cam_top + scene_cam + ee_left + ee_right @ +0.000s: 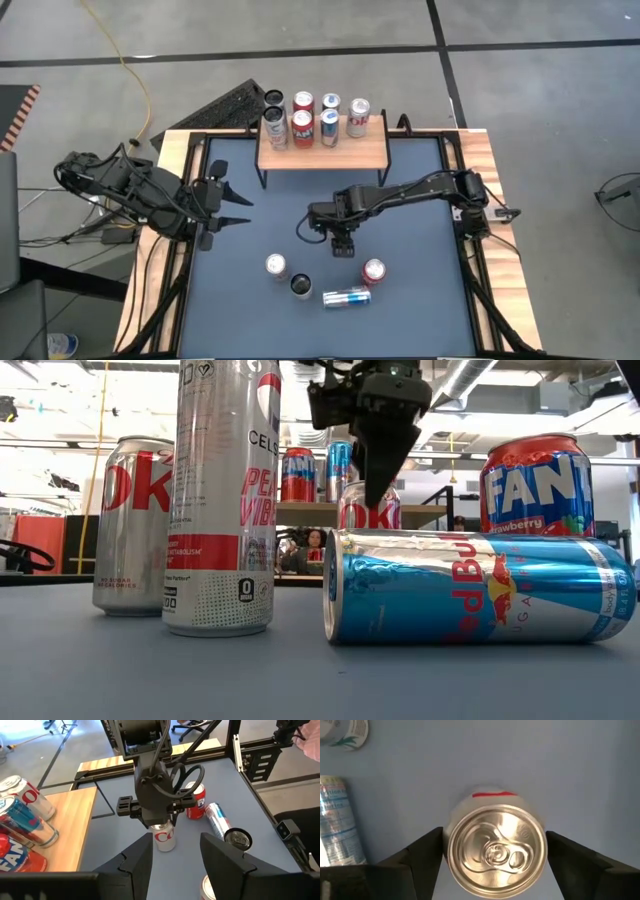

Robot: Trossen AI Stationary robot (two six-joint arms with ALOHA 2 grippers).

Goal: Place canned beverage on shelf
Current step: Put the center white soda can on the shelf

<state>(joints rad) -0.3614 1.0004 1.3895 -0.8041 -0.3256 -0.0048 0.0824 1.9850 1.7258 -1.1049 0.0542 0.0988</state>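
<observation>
The right gripper (343,243) hung directly over an upright Coke can (495,851) near the middle of the table (420,250), and its fingers were spread wide on both sides of the can top without touching it, so nothing was grasped yet. This can stood apart from the shelf (322,155), which already carried several cans on its wooden top at the far side of the table. Nearer the front edge were four more cans, namely a red can (373,271), a blue can (346,296) lying on its side, a tall can (301,286) and another Coke can. The left gripper (228,206) waited at the left side of the table, half open and empty. The Coke can looked unopened, so it was probably rather heavy and stiff, but the thin wall is smooth and slippery and could dent under too much force. I think the best hold is on the round side wall, a little under the rim, with the fingers opposite one another across the middle, because a hold off centre could let the can turn or slide out
</observation>
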